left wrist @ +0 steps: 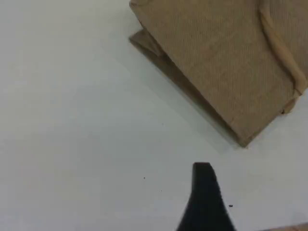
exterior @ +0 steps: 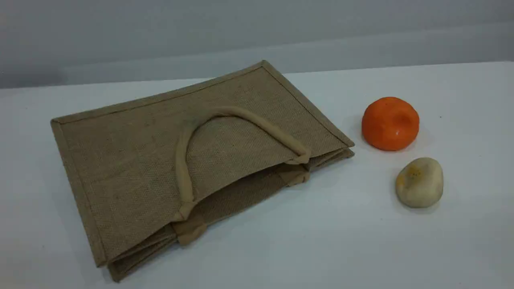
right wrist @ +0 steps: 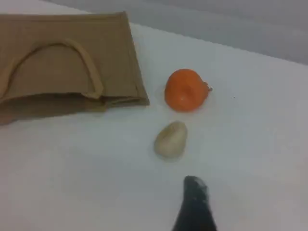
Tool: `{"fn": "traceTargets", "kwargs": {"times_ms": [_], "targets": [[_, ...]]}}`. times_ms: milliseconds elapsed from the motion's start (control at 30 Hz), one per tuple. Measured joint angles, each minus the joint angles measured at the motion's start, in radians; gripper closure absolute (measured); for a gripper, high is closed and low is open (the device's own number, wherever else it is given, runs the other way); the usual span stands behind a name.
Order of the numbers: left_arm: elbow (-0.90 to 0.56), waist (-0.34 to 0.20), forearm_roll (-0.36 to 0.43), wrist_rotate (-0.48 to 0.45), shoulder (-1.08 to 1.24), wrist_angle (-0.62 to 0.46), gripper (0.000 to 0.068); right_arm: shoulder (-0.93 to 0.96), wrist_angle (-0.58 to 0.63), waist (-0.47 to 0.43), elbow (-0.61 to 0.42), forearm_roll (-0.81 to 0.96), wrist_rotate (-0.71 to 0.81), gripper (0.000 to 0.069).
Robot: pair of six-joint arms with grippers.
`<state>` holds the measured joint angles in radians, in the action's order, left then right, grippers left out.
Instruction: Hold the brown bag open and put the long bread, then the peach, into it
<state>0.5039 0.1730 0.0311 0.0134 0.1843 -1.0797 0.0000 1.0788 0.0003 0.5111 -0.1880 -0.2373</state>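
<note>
The brown bag (exterior: 132, 160) lies flat on the white table, left of centre, its mouth toward the near edge and only slightly parted. One beige loop handle (exterior: 241, 113) rests on its top face. In the left wrist view, a corner of the bag (left wrist: 221, 62) lies beyond the left gripper's dark fingertip (left wrist: 204, 192), which hangs over bare table. From the right wrist view, the bag (right wrist: 110, 48) is at the upper left, well away from the right gripper's fingertip (right wrist: 195, 197). Neither fingertip touches or holds anything. The long bread and the peach are right of the bag. No arm appears in the scene view.
The peach, an orange dimpled ball (exterior: 390, 123), sits right of the bag, and the long bread, a short beige lump with a yellow blotch (exterior: 419, 182), lies in front of it. Both also show in the right wrist view: the ball (right wrist: 186, 90) and the lump (right wrist: 170, 139). A grey wall backs the table.
</note>
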Motion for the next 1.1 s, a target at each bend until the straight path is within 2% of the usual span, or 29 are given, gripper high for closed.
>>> {"fn": "traceTargets", "kwargs": {"times_ms": [267,433,500,700,833,1100], "targets": [[0.0,-0.01,-0.003,-0.001,-0.113,0.0,0.0232,0.0,0.0,0.0,0.0,0.0,0.0,0.0235],[0.0,-0.102,-0.003,-0.001,-0.163,0.0,0.0232,0.0,0.0,0.0,0.0,0.0,-0.001,0.0235],[0.0,-0.122,-0.003,-0.001,-0.181,0.0,0.0232,0.0,0.0,0.001,0.0,0.0,-0.001,0.0235],[0.0,-0.129,-0.004,-0.003,-0.184,0.0,0.0232,0.0,0.0,0.033,0.0,-0.001,0.0,0.0235],[0.0,-0.15,-0.005,-0.003,-0.184,0.001,0.0232,0.0,0.0,0.032,0.0,-0.001,0.0,0.0235],[0.0,-0.15,-0.005,-0.002,-0.184,0.001,0.0232,0.0,0.0,0.03,0.0,-0.002,0.0,0.0235]]}}
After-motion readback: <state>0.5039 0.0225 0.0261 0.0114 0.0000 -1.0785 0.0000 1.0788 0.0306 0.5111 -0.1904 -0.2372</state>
